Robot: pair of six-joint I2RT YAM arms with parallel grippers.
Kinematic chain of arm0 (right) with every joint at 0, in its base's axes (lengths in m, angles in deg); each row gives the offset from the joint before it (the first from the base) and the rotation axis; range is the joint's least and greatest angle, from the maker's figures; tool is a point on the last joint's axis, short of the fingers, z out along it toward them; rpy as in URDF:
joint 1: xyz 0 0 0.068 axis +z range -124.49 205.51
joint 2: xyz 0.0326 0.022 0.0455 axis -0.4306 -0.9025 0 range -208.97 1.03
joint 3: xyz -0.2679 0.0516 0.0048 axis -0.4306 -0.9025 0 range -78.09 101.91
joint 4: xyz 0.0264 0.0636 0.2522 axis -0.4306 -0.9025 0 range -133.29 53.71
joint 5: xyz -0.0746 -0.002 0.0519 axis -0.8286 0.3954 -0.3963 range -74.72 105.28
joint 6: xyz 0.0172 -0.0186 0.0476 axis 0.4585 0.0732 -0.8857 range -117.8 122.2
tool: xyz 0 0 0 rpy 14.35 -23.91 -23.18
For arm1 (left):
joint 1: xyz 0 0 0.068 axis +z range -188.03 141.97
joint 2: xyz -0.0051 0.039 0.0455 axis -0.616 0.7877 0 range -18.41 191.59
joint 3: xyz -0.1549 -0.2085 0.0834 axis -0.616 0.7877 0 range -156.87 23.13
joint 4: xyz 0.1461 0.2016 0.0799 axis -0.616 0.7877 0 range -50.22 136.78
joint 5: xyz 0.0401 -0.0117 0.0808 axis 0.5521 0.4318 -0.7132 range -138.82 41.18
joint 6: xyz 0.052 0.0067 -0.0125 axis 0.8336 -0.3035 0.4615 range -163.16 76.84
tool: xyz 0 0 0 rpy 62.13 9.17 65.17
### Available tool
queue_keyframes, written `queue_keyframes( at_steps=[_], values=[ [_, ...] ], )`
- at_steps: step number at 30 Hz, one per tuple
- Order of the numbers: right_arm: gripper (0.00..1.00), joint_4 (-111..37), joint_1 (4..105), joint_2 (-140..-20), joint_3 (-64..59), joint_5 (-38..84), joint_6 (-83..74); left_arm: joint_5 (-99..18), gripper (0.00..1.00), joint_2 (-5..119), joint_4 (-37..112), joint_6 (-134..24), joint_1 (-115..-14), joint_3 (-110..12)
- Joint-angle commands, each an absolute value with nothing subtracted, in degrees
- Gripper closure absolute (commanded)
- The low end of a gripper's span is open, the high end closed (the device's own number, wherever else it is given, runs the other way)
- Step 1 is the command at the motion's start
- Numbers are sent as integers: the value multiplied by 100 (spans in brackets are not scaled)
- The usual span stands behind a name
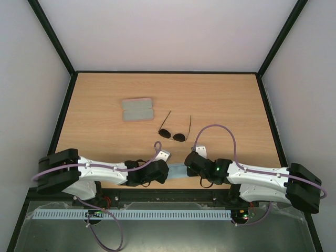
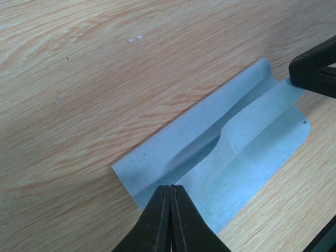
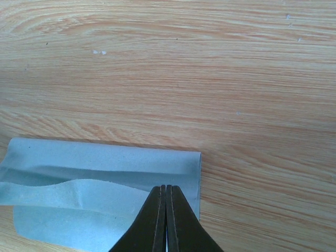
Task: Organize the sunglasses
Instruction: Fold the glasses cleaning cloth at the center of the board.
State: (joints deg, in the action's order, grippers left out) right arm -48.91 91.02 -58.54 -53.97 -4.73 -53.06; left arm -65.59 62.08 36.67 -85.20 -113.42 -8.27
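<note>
Round-lensed, wire-framed sunglasses (image 1: 173, 134), temples unfolded

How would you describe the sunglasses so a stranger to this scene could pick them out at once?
On the light wooden table, look near the middle, right of the open grey-lined oblong case and beyond the light blue cloth. The small sunglasses lie there, the only thing with two round dark lenses and thin wire arms.
</note>
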Motion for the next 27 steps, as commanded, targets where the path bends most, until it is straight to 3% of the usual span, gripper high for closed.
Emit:
queue_keyframes(
  at_steps=[1, 27],
  values=[
    [99, -5145, 9191, -5827, -5522, -677, -5482, -6700, 97, 6301, 3640, -8613, -11437, -737],
    [99, -5119, 9361, -5804, -5682, -744, -5677, -6718, 96, 6504, 3488, -8755, -11596, -684]
  ],
)
